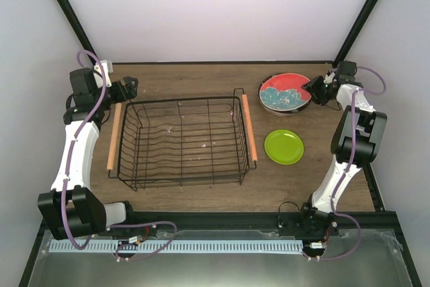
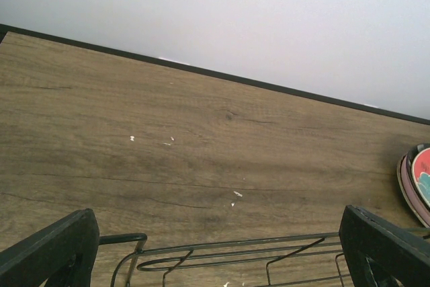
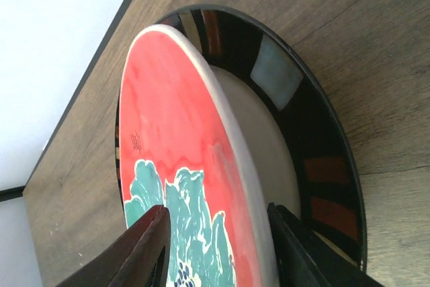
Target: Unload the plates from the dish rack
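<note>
Fingers [image 3: 144, 253] of my right gripper [image 3: 216, 210] straddle the right rim of the red plate [image 3: 181, 146] with teal flowers, one over its painted face and one under its edge. Whether they are pinching it or only set around it I cannot tell from this close, slanted view. My left gripper [image 2: 218, 214] is released, its fingers [image 2: 54, 250] spread wide with nothing between them. It hangs over the far left corner of the dish rack [image 1: 181, 140], pointing across the table [image 1: 201, 75] toward the far edge. Nearest to me on the right, the lime green plate [image 1: 283, 146] lies flat on the wood by itself, just right of the rack and apart from the red plate beyond it. To its left the rack stands square on the left side of the table, black wire with a wooden handle [image 1: 114, 136] along its left side and another [image 1: 249, 128] along its right. Every plate I can see lies outside it, on its right. Farther back, at the far right of the table, the red plate rests tilted on a dark-rimmed plate [image 3: 322, 166] whose border carries coloured blocks, both off the rack's far right corner. Beyond the rack's far rim there is brown wood with a few white specks [image 2: 132, 138], then a black edge strip [image 2: 269, 85] and the pale wall [image 1: 215, 11].
</note>
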